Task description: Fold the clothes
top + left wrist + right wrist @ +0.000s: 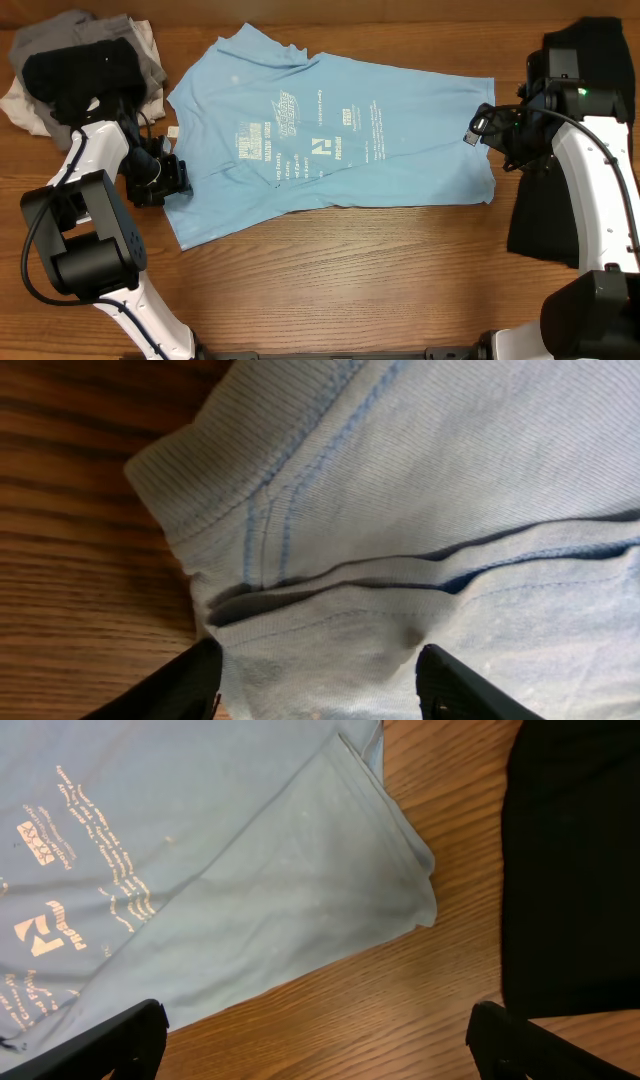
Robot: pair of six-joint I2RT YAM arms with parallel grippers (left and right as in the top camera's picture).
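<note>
Clothes [400, 150] are dominated by the sky-blue T-shirt [330, 130], which is laid flat at the middle of the table [350, 280] with its long axis running between the 2 arms, a black garment [530, 230] being placed just beyond its right end. The left gripper [165, 185] is held low at the shirt's left edge, its fingers [180, 685] apart with the stitched hem lying between them and no clamp seen. The right gripper [485, 125] is poised over the opposite corner, its fingers [120, 1035] spread wide on nothing.
</note>
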